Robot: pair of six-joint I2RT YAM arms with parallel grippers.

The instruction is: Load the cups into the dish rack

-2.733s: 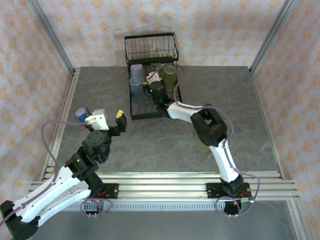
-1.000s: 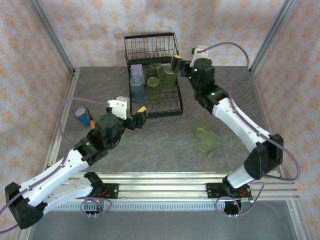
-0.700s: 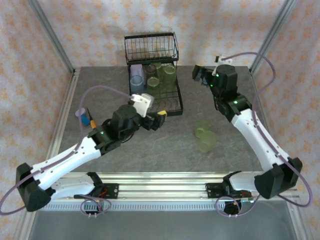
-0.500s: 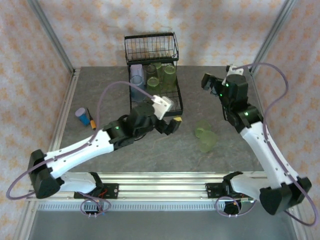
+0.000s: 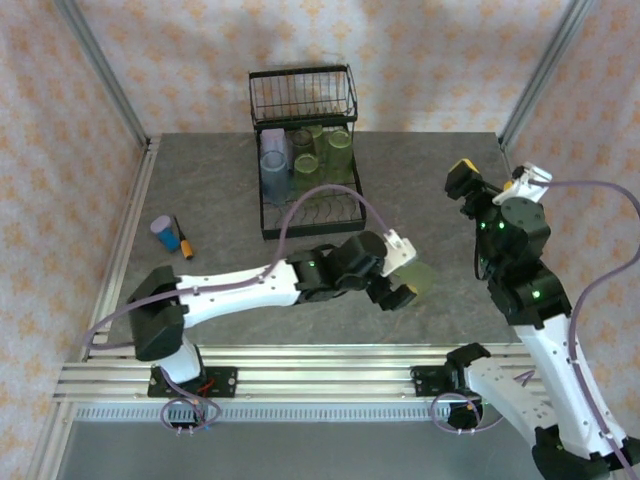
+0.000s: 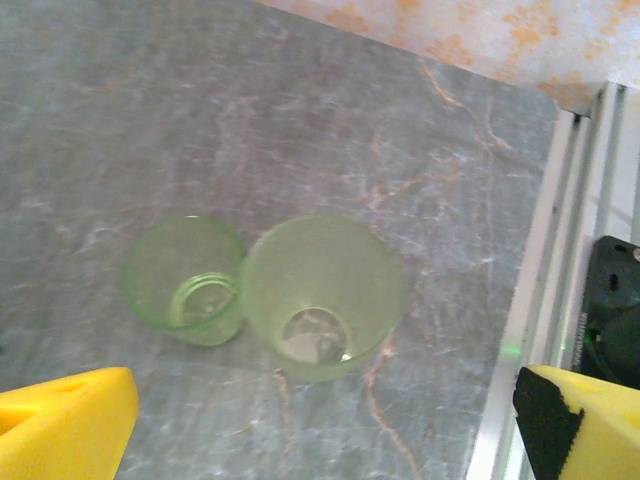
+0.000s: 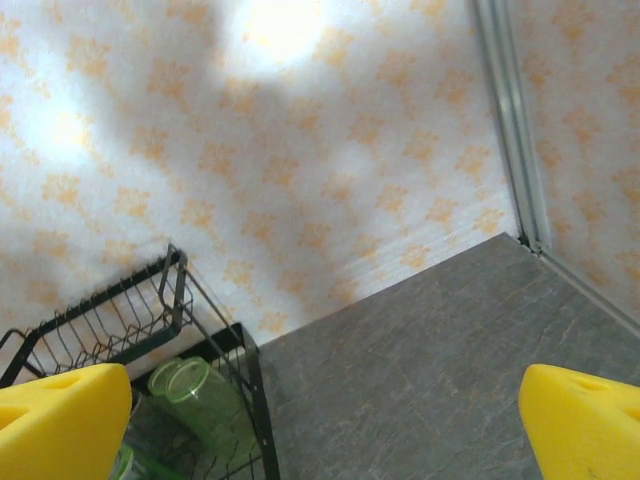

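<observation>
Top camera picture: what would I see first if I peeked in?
The long white left arm reaches across the grey table, its open left gripper hanging above two green cups side by side. At the back, the black dish rack already holds several cups, green and blue.

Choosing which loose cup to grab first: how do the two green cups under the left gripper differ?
The wider cup shows a broader mouth than the narrower cup. The wider cup sits nearer the edge rail and more directly below the open left gripper; the narrower cup sits off toward one finger. Both are translucent light green, mouths up, side by side and apparently touching on the table.
</observation>
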